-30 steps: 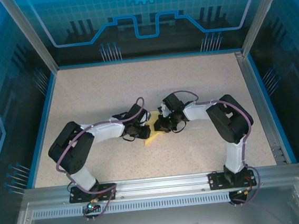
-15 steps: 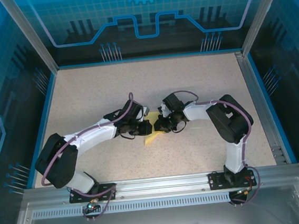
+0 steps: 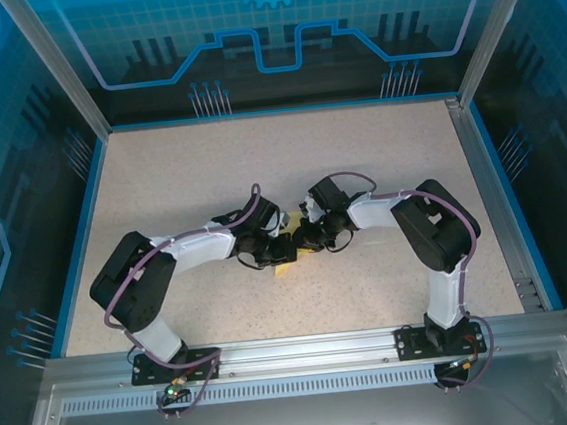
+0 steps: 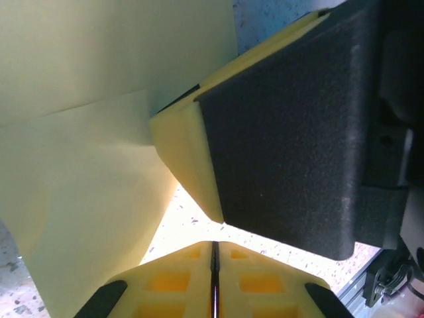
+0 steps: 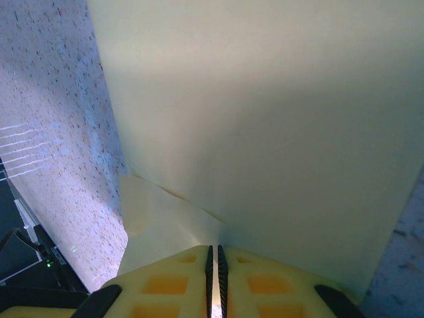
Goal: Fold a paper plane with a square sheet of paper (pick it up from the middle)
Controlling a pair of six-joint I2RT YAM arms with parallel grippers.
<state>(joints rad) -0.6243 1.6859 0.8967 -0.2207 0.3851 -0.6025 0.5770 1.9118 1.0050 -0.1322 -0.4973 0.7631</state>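
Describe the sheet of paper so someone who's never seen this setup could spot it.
Find the speckled beige table inside the blue enclosure, then its middle, where the left gripper and right gripper nearly meet. The sheet of paper is there, pale yellow and creased, the only thin flat thing among bulky black-and-white arms.

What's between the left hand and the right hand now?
The square sheet of paper lies between left hand and right hand, in the top view.

Pale yellow paper (image 5: 265, 119), speckled beige table (image 3: 358, 155)
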